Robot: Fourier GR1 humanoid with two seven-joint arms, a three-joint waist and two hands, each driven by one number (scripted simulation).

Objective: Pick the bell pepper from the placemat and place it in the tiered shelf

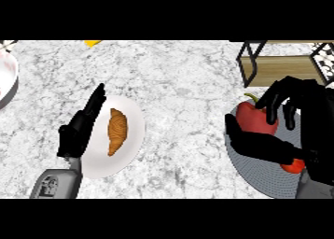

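Red bell pepper (pixel 253 117) sits on the grey placemat (pixel 262 175) at four o'clock, the right hand (pixel 294 126) curling round it, not yet lifted toward the shelf (pixel 283 65) at one o'clock; left hand (pixel 80 130) rests open at eight o'clock.

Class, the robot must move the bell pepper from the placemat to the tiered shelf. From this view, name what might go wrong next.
1. The right hand curls around the red bell pepper but hides part of it, so its hold cannot be checked; the pepper might slip when lifted.
2. The tiered shelf has a black frame near the hand; the pepper or fingers might bump it.
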